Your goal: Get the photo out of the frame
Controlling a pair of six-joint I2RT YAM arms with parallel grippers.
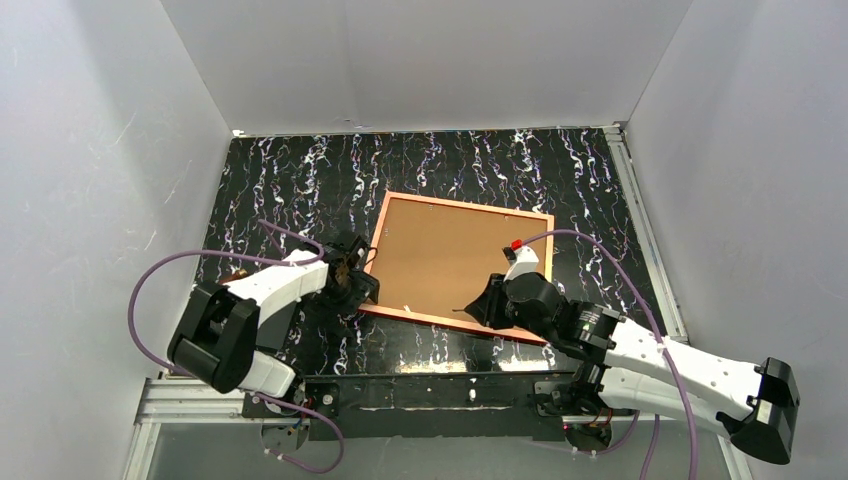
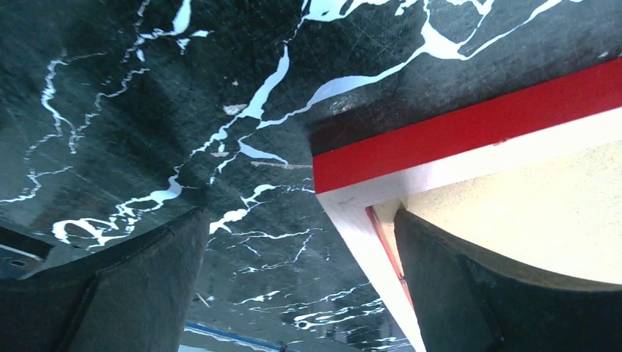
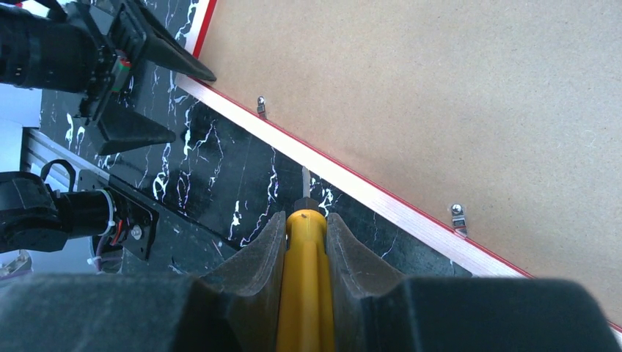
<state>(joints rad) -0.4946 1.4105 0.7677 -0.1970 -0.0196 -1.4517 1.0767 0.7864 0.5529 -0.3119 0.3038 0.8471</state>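
Observation:
The frame (image 1: 420, 317) lies face down on the black marbled table, its orange-pink rim up. The photo sits inside it, showing only its brown board back (image 1: 450, 255); the print is hidden. My left gripper (image 1: 362, 285) is open at the near-left corner. In the left wrist view (image 2: 299, 220) one finger (image 2: 469, 293) rests over the board (image 2: 528, 205) and the other over the table, with the red frame side (image 2: 469, 128) between them. My right gripper (image 3: 305, 220) is shut on a yellow screwdriver (image 3: 304, 286). Its tip touches or nearly touches the frame's near rim (image 3: 367, 192).
Two small metal clips (image 3: 260, 106) (image 3: 458, 216) sit on the board along the near rim. White walls close in the table on three sides. An aluminium rail (image 1: 200, 400) and the arm bases run along the near edge.

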